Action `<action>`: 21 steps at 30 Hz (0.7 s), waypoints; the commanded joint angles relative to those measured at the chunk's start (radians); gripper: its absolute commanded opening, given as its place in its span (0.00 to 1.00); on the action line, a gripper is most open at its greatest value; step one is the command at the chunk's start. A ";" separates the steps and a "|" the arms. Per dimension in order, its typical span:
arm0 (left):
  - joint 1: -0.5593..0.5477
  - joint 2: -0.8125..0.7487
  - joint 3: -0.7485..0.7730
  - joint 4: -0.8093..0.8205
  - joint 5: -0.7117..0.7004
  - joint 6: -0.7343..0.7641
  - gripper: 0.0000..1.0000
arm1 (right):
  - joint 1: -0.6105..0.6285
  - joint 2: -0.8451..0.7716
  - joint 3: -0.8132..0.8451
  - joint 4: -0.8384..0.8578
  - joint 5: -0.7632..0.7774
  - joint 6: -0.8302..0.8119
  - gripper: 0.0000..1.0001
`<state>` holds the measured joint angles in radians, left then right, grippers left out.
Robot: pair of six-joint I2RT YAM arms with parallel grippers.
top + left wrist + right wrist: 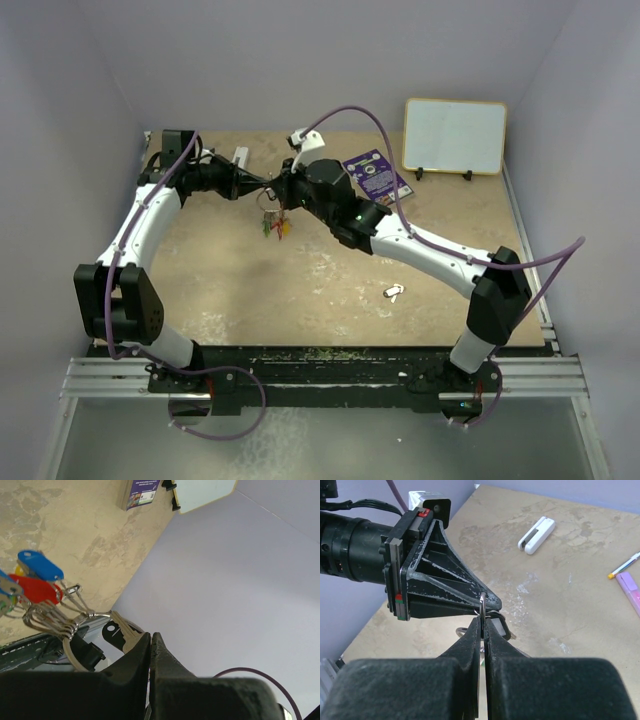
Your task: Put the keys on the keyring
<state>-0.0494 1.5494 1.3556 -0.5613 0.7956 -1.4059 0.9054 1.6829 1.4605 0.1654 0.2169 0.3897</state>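
Beige, stone-patterned table (250, 290) is seen from above, with a whiteboard (455, 135) propped at its far right edge. Above the far middle of the table, the two arms are brought tip to tip. The left gripper (151, 641) is clenched on the blade of a black-headed key (114, 633). The right gripper (483, 625) is pinched shut on the thin wire of the keyring (64, 628). A purple card (375, 175) is laid near the whiteboard. The keys (275, 225) are hung in a bunch from the keyring, below the grippers and off the table. One white-tagged key (394, 293) is left lying well apart on the table.
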 commanded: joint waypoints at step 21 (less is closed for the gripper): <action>-0.006 -0.057 -0.012 0.025 -0.028 -0.104 0.04 | 0.024 -0.001 0.069 0.081 0.027 0.020 0.00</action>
<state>-0.0494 1.5421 1.3479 -0.5400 0.7956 -1.4384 0.9245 1.7172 1.4719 0.1650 0.2188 0.4088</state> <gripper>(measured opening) 0.040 0.004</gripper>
